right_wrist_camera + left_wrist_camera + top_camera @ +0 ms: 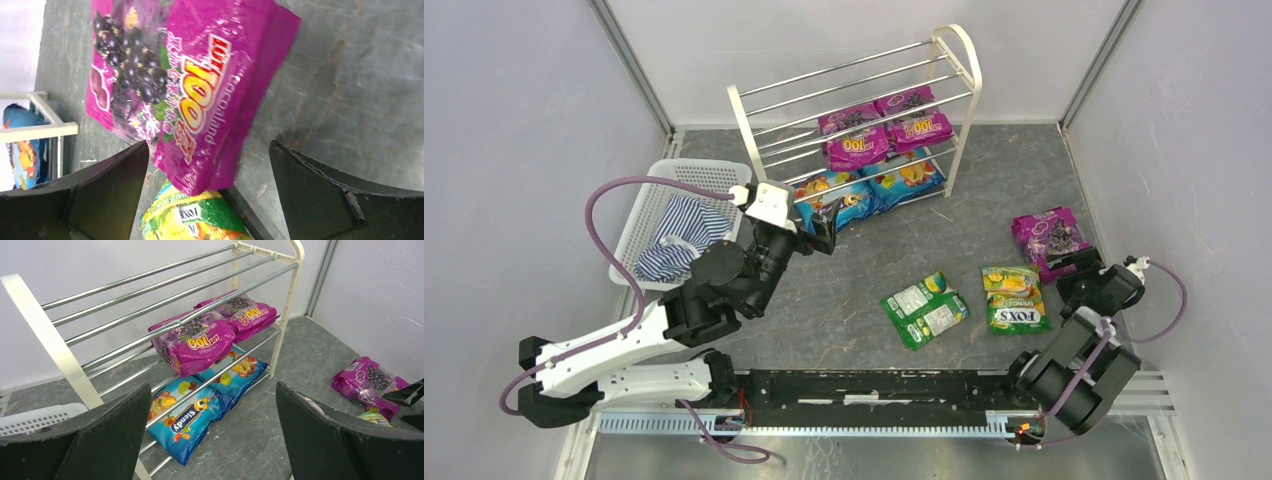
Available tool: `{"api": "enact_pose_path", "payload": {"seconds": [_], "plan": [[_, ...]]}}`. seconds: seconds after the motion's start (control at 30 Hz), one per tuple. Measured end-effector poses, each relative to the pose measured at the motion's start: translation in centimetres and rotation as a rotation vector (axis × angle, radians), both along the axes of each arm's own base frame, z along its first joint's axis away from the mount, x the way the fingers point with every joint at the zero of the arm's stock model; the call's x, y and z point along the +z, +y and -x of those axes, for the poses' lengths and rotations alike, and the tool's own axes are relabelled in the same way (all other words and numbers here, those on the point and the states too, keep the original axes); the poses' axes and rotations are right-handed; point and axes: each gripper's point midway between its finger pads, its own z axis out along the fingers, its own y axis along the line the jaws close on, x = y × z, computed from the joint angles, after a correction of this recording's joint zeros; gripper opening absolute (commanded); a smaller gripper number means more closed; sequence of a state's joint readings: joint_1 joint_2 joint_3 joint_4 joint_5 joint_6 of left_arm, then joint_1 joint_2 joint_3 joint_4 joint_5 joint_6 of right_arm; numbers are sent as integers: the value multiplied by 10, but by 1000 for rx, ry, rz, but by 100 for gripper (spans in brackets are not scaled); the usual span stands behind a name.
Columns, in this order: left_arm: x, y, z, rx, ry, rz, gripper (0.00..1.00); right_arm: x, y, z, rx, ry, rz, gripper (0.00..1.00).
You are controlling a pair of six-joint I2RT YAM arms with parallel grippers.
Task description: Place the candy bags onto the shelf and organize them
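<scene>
**Grey table, three bags off the rack**

On the grey table (864,270), the shelf (954,60) holds two purple bags (856,145) above two blue bags (909,178). The left gripper (212,390) gapes empty before it. The right gripper (207,147), wide open and empty, hovers over the loose purple bag (200,75) beside the green FOX'S bags (1016,298).

Glossy plastic candy bags (857,149), chrome-rod shelf (854,75)

A white lattice basket (656,205) is set at the left of the grey tabletop (994,215). A blue-and-white striped cloth (682,240) is bundled inside it. Pale walls (514,100) are seen around.
</scene>
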State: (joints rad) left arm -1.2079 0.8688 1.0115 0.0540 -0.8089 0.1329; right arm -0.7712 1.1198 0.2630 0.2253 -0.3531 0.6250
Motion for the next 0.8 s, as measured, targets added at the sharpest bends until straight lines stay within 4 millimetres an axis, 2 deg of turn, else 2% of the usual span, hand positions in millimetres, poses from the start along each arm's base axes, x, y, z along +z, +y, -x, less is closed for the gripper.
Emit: {"api": "enact_pose_path", "payload": {"seconds": [0.03,0.1,0.2,0.37,0.43,0.57,0.67,0.8], "plan": [[0,0,0,0,0,0,100,5,-2,-6,13,-26,5,95],[0,0,0,-2,0,0,100,1,-1,-12,39,-44,-15,90],[0,-1,0,-7,0,-2,100,1,2,-22,79,-89,-43,74],[-2,-5,0,-17,3,-16,100,-3,18,-24,130,-134,-94,40],[-4,-7,0,-24,5,-22,100,-2,22,-25,148,-140,-98,29],[-6,-9,0,-27,8,-30,100,7,37,-32,210,-159,-71,20],[-6,-9,0,-29,16,-16,100,16,64,-39,313,-166,-43,12],[-8,-11,0,-29,20,-18,100,26,106,-41,452,-174,-42,8]]}}
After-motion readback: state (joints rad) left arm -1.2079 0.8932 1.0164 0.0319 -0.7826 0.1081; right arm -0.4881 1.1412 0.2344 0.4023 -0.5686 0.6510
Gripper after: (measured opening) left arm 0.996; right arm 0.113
